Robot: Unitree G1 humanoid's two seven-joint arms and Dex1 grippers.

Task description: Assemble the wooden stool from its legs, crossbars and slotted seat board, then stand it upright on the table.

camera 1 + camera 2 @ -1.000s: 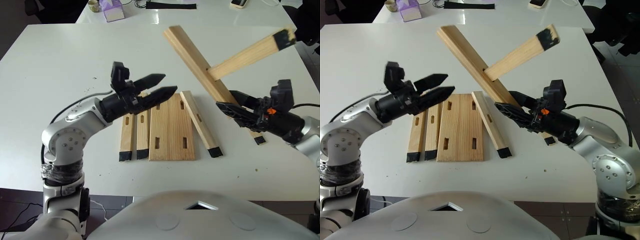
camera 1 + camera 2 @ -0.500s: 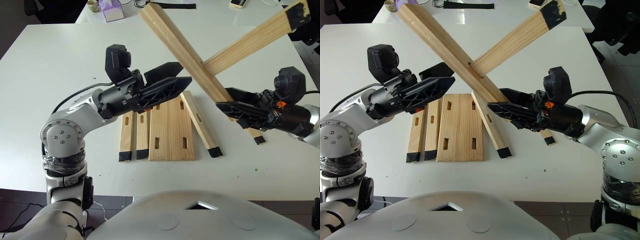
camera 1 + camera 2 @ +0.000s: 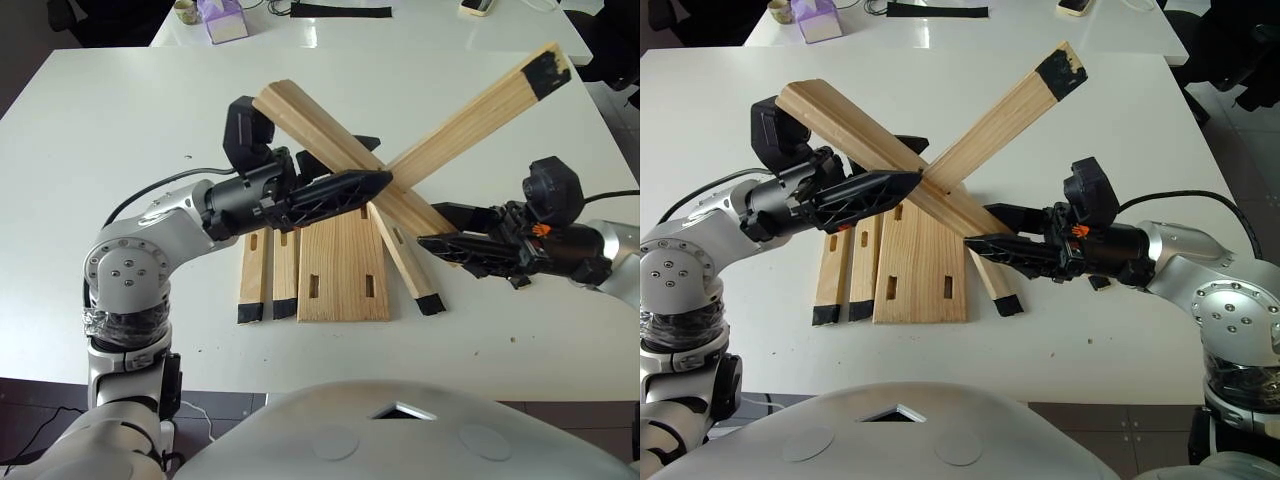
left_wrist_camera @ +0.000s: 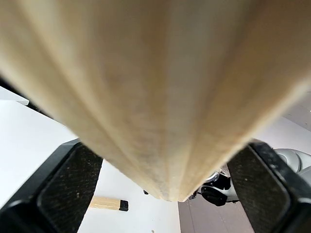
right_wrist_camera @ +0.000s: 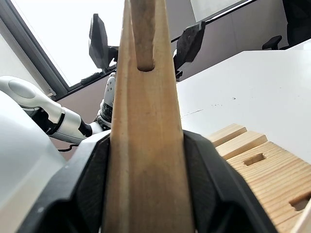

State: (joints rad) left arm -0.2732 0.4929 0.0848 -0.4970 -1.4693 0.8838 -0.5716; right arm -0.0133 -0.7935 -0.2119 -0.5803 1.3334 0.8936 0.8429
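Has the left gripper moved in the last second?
Yes. The left gripper went rightward along the slotted seat board's far edge and now grips the leg assembly.

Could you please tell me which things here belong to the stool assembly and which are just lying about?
Job: joined leg and crossbar, seat board, three loose slotted pieces.
Lying about: tissue box, cup, black strip.

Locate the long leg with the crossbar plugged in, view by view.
Left eye: long leg slants from upper centre down to the right.
Right eye: long leg slants from upper left to centre.
Left wrist: long leg close up, across the middle.
Right wrist: long leg down the centre.
Landmark: black-tipped crossbar plugged into its slot.
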